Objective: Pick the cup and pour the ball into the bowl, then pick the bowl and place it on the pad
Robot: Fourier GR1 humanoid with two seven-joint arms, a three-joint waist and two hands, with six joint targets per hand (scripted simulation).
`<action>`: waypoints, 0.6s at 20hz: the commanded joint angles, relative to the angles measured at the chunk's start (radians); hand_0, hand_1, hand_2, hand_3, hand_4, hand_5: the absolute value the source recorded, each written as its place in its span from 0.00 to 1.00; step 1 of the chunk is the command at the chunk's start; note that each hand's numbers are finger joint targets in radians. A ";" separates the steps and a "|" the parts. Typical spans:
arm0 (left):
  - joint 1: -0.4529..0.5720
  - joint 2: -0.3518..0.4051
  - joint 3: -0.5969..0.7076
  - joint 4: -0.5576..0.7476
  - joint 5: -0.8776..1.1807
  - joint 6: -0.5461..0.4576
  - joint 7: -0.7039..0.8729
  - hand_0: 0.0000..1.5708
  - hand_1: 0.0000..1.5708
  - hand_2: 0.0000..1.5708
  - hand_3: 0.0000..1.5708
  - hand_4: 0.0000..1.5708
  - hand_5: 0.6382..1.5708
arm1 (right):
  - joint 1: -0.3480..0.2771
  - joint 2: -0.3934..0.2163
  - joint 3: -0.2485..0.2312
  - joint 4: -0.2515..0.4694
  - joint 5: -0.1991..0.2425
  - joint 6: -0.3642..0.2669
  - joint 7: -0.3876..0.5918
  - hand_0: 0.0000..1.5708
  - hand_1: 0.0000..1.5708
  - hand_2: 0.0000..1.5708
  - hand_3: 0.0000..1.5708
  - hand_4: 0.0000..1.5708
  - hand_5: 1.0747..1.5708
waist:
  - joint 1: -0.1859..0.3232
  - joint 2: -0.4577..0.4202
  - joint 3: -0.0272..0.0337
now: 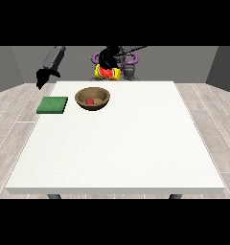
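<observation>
Bowl of brown wood sits on the white table with the red ball already resting in its hollow, so the pouring looks done and the carrying step comes next. By its look the bowl should be stiff and fairly light, with a smooth curved wall that may slip; the rim seems the best place to take hold, thumb inside and fingers outside, kept level so the ball stays in.

Just beside the bowl, toward the view's left, lies the green pad, flat and apart from it. Beyond the bowl, above the table's far edge, the hand at the view's right holds the yellow cup tipped on its side, fingers apparently wrapped round it. The hand at the view's left hangs beyond the pad, off the table's far corner and well apart from the bowl; whether its fingers are spread or curled I cannot tell.
</observation>
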 commanded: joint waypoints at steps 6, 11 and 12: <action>0.034 0.059 0.171 -0.135 0.073 0.063 -0.067 0.13 0.13 1.00 1.00 0.65 1.00 | 0.020 -0.001 -0.012 0.041 -0.028 0.044 0.042 0.00 0.00 0.19 0.16 0.46 0.97 | 0.102 0.006 -0.0008; 0.219 0.166 0.327 -0.227 0.267 0.235 -0.190 0.51 0.51 1.00 1.00 0.52 0.93 | 0.089 -0.062 -0.065 0.045 -0.072 0.074 0.003 0.00 0.00 0.19 0.16 0.46 0.97 | 0.196 0.042 -0.0026; 0.246 0.165 0.381 -0.205 0.326 0.256 -0.203 0.97 0.97 1.00 1.00 0.55 0.94 | 0.067 -0.029 -0.058 0.025 -0.073 0.039 0.024 0.00 0.00 0.22 0.21 0.46 0.98 | 0.194 0.067 -0.0052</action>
